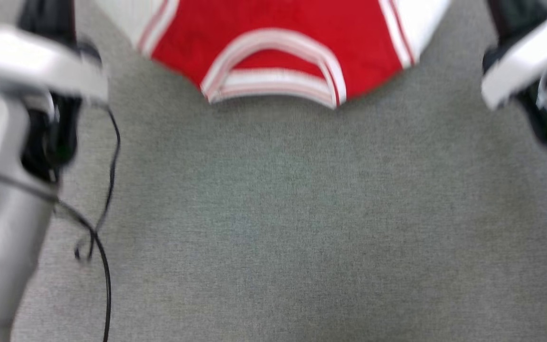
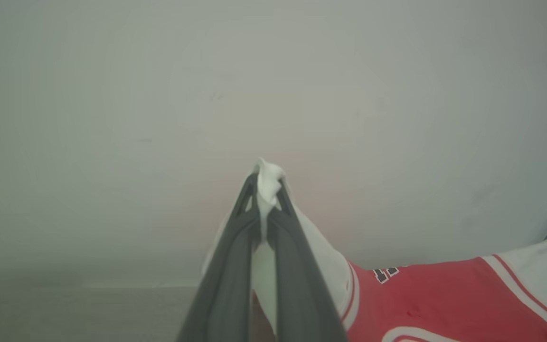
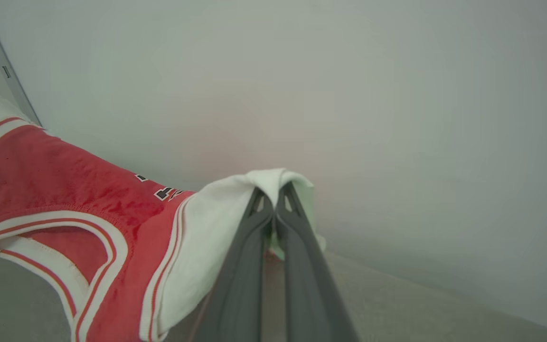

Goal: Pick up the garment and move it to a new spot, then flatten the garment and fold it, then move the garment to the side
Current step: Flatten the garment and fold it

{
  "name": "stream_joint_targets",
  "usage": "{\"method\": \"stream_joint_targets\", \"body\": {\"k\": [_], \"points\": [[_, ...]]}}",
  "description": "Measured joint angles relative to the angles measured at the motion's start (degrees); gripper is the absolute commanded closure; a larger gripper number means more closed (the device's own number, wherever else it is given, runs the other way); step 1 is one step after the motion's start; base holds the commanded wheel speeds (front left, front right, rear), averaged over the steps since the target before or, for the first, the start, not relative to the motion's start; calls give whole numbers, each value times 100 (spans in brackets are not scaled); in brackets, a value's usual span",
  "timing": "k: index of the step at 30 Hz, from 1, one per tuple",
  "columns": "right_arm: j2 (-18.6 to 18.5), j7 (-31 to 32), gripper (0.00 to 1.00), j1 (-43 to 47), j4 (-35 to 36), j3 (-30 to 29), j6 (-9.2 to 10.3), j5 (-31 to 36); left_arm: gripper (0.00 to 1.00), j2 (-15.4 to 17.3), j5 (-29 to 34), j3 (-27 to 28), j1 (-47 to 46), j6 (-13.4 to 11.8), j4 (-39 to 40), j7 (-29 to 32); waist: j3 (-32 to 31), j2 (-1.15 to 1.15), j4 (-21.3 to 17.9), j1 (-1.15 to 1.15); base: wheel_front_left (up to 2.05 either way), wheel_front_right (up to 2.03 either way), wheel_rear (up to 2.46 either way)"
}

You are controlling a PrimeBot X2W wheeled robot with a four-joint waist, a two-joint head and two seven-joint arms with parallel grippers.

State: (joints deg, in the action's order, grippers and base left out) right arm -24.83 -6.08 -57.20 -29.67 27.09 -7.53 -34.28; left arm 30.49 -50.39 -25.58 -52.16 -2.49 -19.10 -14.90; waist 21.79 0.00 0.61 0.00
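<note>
Garment [image 1: 273, 52], red jersey: one white sleeve was pinched between the closed fingers [image 2: 235, 266] of the left gripper [image 2: 266, 183], the other likewise between the fingers [image 3: 245, 266] of the right gripper [image 3: 273, 192], and the red body with its striped neckline hung stretched between them over the grey desk [image 1: 273, 228].

The head view looks steeply down from above onto a grey felt-like surface [image 1: 278, 228]. A red jersey T-shirt with white sleeves and striped collar [image 1: 278, 52] crosses its top edge. Each wrist view sits close behind its own long dark fingers, at the left gripper [image 2: 265, 183] and the right gripper [image 3: 273, 194], and faces a plain pale grey wall [image 2: 159, 95]. All three views share the T-shirt's red collar area, which the two wrist views see from opposite ends.
</note>
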Motion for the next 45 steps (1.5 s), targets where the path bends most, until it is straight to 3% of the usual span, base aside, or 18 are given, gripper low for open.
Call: {"method": "stream_joint_targets", "body": {"k": [9, 20, 35, 43, 44, 45], "points": [[-144, -130, 100, 2229, 704, -183, 1, -77, 100, 44, 79, 666, 2598, -471, 1134, 0, -787, 0, 14, -1, 0, 0, 0], [-103, 372, 100, 4560, 1479, -860, 0, -41, 100, 234, -137, 887, 4977, -822, 1791, 0, -1612, 0, -33, -2, 0, 0, 0], [103, 1346, 100, 6927, 2208, -1914, 0, 225, 100, 147, -399, 978, 6555, -1157, 1986, 0, -2076, 0, 94, -1, 0, 0, 0], [313, 1675, 98, 7202, 2320, -2100, 0, 390, 100, 14, -301, 848, 6578, -1095, 1893, 0, -2072, 0, 130, 0, 0, 0, 0], [322, 1702, 56, 7172, 2339, -2086, 0, 454, 100, 4, -269, 818, 6533, -1078, 1884, 0, -2059, 0, 129, 0, 0, 0, 0], [333, 1701, 0, 7123, 2379, -2081, 0, 526, 100, -2, -250, 790, 6473, -1062, 1872, 0, -2045, 0, 127, 0, 0, 0, 0]]}}
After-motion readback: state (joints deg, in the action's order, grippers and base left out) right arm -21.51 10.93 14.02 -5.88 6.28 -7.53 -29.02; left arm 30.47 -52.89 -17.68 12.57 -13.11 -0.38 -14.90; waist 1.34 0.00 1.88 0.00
